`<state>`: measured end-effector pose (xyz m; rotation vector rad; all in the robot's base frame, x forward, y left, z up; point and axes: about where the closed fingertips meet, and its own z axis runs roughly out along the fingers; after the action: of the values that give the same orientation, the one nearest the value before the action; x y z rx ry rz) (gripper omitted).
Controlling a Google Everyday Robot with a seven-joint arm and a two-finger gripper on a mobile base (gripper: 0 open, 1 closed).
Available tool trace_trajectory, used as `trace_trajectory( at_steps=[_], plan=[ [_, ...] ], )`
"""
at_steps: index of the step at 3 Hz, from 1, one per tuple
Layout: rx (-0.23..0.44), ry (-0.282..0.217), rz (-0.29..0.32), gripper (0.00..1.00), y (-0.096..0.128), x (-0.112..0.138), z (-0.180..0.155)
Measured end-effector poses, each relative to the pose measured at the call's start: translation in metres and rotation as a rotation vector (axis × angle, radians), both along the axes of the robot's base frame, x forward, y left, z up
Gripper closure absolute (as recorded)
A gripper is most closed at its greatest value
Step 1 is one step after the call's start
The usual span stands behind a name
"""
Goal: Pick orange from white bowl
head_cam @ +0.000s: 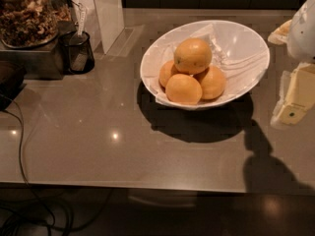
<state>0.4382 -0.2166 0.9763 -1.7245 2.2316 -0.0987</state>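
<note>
The white bowl [246,48] stands on the counter right of the middle, lined with crinkled white paper. Several oranges are piled in its left half. The orange [193,55] sits on top of the pile and has a small dark speck on its left side. Three smaller plain oranges lie under and around it. My gripper [294,100] is at the right edge of the view, just right of the bowl and apart from it, above the counter. It holds nothing that I can see.
A glass container of nuts [27,14] on a metal stand is at the back left. A black mesh cup [78,50] stands beside it, next to a white upright panel [106,14]. Black cables [22,146] hang over the counter's left front edge.
</note>
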Motion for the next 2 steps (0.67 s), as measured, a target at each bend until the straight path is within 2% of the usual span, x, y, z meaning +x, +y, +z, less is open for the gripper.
trace_trajectory(
  at_steps=[1, 2],
  plan=[
    [0.0, 0.0, 0.0, 0.0, 0.0, 0.0, 0.0],
    [0.021, -0.017, 0.031, 0.0, 0.011, 0.01, 0.004]
  ],
)
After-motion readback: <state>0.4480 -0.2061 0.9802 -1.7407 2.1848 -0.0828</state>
